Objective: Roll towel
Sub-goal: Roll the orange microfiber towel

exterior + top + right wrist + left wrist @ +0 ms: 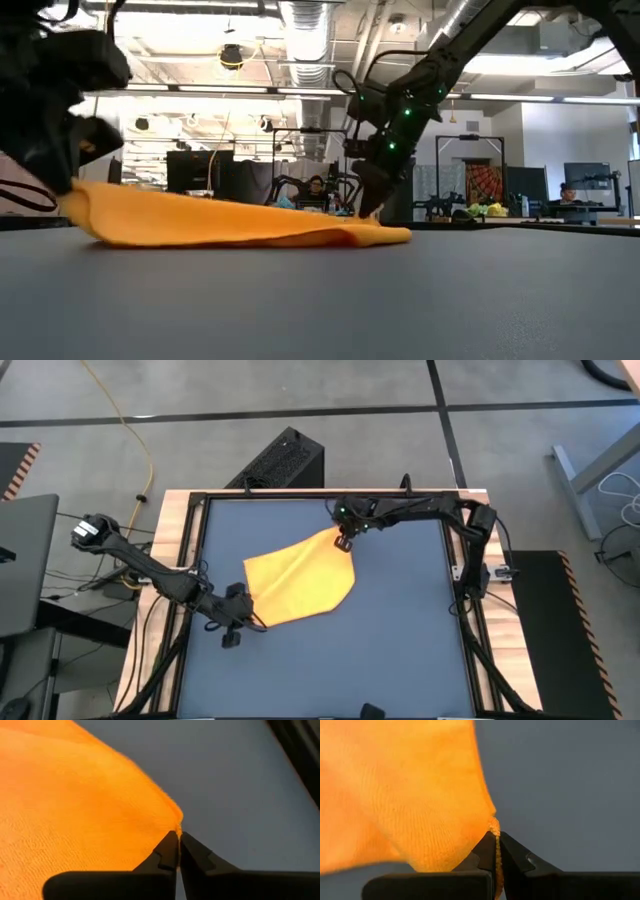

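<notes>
Left gripper (243, 603), dark two-finger, sits toward the near-left part of the dark blue-grey bench top (400, 650), fingers pressed together pinching the near-left corner of the towel (300, 580), a small bright yellow-orange soft cloth. In the left wrist view the gripper (496, 842) has a thin strip of towel (410, 795) edge clamped between its tips, cloth bulging out just past them. In the low view this corner of the towel (220, 225) is lifted a bit off the surface beside the left gripper (75, 165).

Towel lies mid-bench, slightly left of centre, spread mostly flat with a shallow fold, running diagonally from the near-left corner to the far corner.

Right gripper (342, 541), dark two-finger, is further back, near the middle of the far edge, jaws closed pinching the far corner of the towel. Right wrist view: gripper (177, 840) tips shut on the very point of the towel (75, 810) corner. Low view shows the right gripper (368, 205) reaching down to that corner at bench level.

Black frame (165, 560) rims the bench top.
</notes>
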